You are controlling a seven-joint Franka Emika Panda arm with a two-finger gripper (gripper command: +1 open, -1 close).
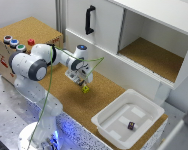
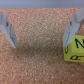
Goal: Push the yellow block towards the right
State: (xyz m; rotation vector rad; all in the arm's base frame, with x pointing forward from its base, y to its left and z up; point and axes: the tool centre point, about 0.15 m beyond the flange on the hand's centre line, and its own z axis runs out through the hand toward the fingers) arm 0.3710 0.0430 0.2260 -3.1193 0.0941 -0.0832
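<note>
Desk: cork-topped, white cabinet behind.
Pincer: lowered over the cork, fingers spread apart, clamped on nothing.
Yellow block: on the cork just beneath the pincer; wrist view shows it just outside one finger, dark marks on its faces.
Exterior only: white tray holding a dark small cube.

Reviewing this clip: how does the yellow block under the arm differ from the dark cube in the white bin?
Colour: the yellow block is bright yellow with dark marks; the dark cube is nearly black.
Place: the yellow block sits on the cork surface; the dark cube lies inside the white bin.
Surroundings: the yellow block sits just below the tool, beside one finger in the wrist view; the dark cube lies alone.
Shared: both are small cubes of similar size.
</note>
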